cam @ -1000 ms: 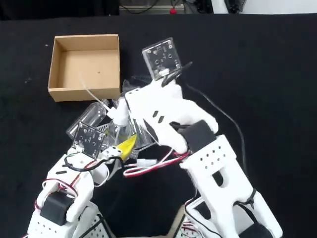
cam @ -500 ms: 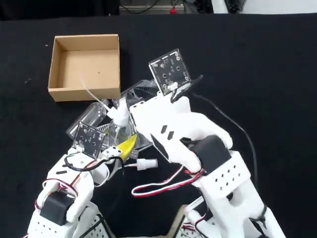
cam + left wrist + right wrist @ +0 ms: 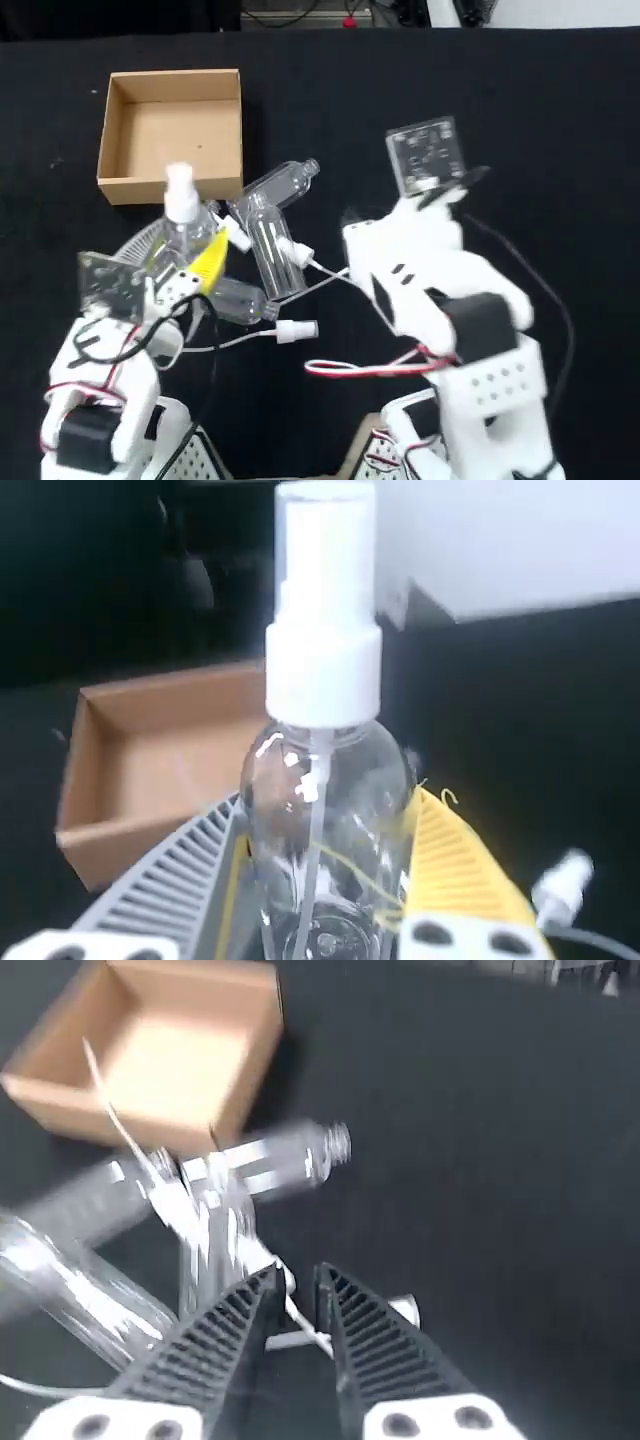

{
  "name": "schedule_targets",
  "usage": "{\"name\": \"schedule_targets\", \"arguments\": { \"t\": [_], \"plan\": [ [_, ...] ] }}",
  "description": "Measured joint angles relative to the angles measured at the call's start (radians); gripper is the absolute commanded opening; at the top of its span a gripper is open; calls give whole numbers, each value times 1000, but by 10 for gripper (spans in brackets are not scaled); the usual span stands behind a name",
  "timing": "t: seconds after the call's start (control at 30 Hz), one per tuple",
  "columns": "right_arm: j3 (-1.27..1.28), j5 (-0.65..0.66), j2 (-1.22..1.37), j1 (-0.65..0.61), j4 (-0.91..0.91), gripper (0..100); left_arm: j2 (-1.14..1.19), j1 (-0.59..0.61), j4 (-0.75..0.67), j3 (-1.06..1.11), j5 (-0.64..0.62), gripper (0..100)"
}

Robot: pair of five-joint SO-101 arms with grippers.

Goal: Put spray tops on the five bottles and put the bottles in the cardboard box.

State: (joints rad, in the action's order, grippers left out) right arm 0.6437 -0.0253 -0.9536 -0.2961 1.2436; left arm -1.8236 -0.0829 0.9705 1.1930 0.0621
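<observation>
The left jaws grip the held bottle [image 3: 325, 810] upright, the grey jaw on one side and the yellow jaw on the other. Its white top [image 3: 322, 630] is on. The bottle's base is cut off at the edge of the left wrist view, so whether it rests on the tabletop [image 3: 520, 90] or hangs above it cannot be told. In the high view it stands just in front of the box [image 3: 170, 130].

Four more bottles lie near the box. The open bottle [image 3: 283, 182] has a bare neck that points away from the box. The middle bottle [image 3: 268, 250] has a white piece [image 3: 300, 254] against it, but whether that piece is screwed on is unclear. The left arm [image 3: 100, 350] partly hides the low bottle [image 3: 238, 300]. A loose top [image 3: 297, 329] lies on the tabletop with its tube trailing toward that arm.

The right jaws stand narrow with nothing held, above a thin tube. The bottles beyond them are smeared. In the high view the right arm [image 3: 440, 290] covers its own jaws.
</observation>
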Motion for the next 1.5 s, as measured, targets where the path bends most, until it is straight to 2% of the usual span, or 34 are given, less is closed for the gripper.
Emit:
{"name": "schedule_targets", "arguments": {
  "t": [0.17, 0.33, 0.47, 0.7, 0.93, 1.07, 1.23, 1.33, 1.5],
  "plan": [
    [287, 0, 0, -8, -222, 60, 55, 25, -11, -91, 2, 145],
    [462, 0, 2, -72, -364, 60, 245, 129, -120, -170, 41, 145],
    [506, 0, 2, -100, -390, 60, 388, 181, -241, -184, 51, 145],
    [565, 5, 2, -101, -453, 60, 554, 190, -552, -152, 51, 145],
    [571, 6, 2, -101, -457, 60, 816, 262, -752, -173, 51, 145],
    [571, 6, 2, -101, -459, 60, 977, 285, -812, -233, 51, 145],
    [571, 6, 2, -101, -459, 60, 1126, 290, -816, -311, 51, 145],
    [571, 6, 2, -101, -459, 60, 1177, 290, -824, -334, 51, 145],
    [571, 6, 2, -101, -459, 60, 1194, 325, -939, -338, 51, 146]
  ]
}}
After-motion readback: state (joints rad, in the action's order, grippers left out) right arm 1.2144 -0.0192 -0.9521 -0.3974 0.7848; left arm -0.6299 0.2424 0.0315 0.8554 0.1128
